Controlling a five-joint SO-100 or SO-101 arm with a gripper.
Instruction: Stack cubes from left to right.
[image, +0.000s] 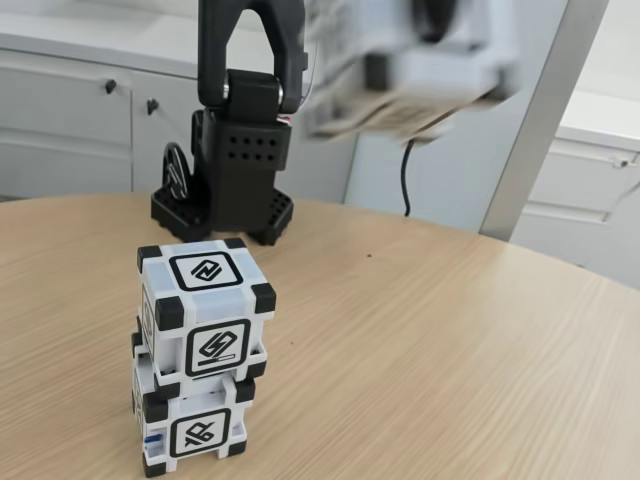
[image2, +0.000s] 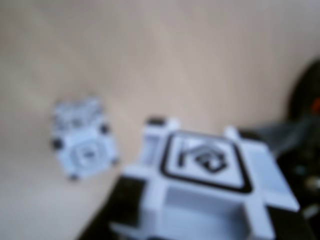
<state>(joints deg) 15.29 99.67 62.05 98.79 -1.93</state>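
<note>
Two stacked cubes (image: 200, 350) in fixed view, fingers gripping third cube (image2: 205, 185), glyph clear in wrist view

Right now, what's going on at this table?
The arm is carrying the third cube in its end effector high over the wooden table. In the fixed view it is blurred with motion. Two cubes already form a stack near the front left, which the wrist view shows below.

A round wooden table (image: 450, 340) stood before white cabinets (image: 70, 120) with dark knobs, a black cable (image: 404, 180) hanging behind.
</note>
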